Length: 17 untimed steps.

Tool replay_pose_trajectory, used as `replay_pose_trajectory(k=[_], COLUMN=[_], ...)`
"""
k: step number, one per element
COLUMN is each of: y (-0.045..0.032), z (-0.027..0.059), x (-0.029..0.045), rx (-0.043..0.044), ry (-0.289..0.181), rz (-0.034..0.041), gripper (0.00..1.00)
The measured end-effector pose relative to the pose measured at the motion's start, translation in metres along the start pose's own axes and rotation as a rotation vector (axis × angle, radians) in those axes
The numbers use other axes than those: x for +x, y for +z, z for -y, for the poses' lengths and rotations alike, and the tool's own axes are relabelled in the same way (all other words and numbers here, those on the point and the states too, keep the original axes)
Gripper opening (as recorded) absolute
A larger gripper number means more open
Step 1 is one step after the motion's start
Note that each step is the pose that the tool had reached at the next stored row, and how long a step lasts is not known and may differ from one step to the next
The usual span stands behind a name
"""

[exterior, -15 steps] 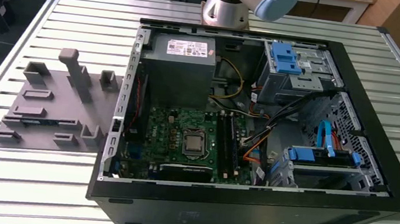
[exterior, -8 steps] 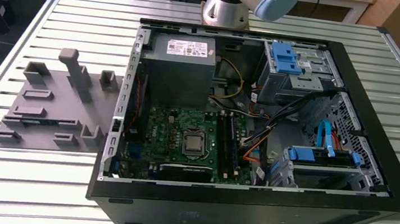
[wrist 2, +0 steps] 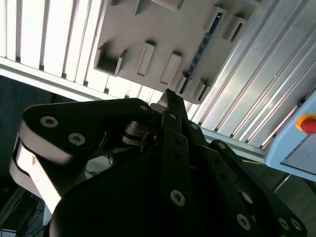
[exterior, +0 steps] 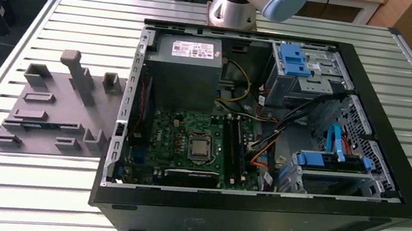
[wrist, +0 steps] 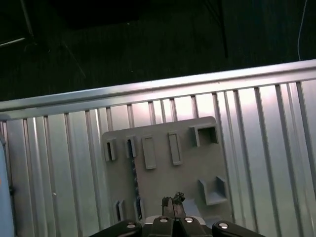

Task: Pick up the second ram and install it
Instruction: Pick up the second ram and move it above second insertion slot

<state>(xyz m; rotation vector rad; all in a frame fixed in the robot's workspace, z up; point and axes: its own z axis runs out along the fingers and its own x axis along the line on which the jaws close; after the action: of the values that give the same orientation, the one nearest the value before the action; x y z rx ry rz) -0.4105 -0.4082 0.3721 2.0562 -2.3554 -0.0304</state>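
Closest to the lens in both wrist views is the black gripper (wrist: 173, 200) (wrist 2: 168, 95), its linkage arms running up to fingertips (wrist: 168, 205) that are pressed together with nothing between them.

Past the fingertips lies the grey moulded tray (wrist: 182, 173) (wrist 2: 148, 24) (exterior: 50, 115), a flat plate with raised pockets and brackets. The second ram (wrist: 133, 173) (wrist 2: 204, 43) (exterior: 40, 126) sits in it on edge, a thin blue-green strip held between small brackets. It is off to one side of the fingertips and apart from them. The tray's other pockets look bare.

Well away from the fingers, in the exterior view, the black computer case (exterior: 384, 188) lies on its side with the panel off. Inside are the grey power-supply box (exterior: 184, 69), the green motherboard (exterior: 179, 141) with its metal processor socket (exterior: 200, 147), and long dark memory slots (exterior: 231, 147) next to the socket; whether a stick stands in them cannot be told. Blue-tabbed drive cages (exterior: 305, 65) and bundled cables (exterior: 267, 122) fill the rest of the case.

Tray and case both rest on a table (exterior: 85, 14) of ribbed aluminium slats. The arm (exterior: 234, 5) rises from the table's far edge. Past the table edge beyond the fingers the floor (wrist: 148, 39) is dark. A pale pendant with a red button (wrist 2: 307, 123) shows in the second wrist view.
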Motion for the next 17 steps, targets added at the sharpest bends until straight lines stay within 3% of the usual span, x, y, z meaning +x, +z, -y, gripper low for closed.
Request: replay_pose_trajectory(k=[6, 10, 14, 17], y=[0.0001, 0.0010, 0.0042, 0.0068], z=[0.0000, 0.0001, 0.0004, 0.0009], x=[0.0000, 0.0007, 0.0024, 0.0056], rx=[0.0000, 0.0002, 0.0000, 0.0000], ry=[-0.016, -0.017, -0.020, -0.021], rz=[-0.0003, -0.0003, -0.0005, -0.0005], gripper=[0.11, 0.23, 0.41, 0.41])
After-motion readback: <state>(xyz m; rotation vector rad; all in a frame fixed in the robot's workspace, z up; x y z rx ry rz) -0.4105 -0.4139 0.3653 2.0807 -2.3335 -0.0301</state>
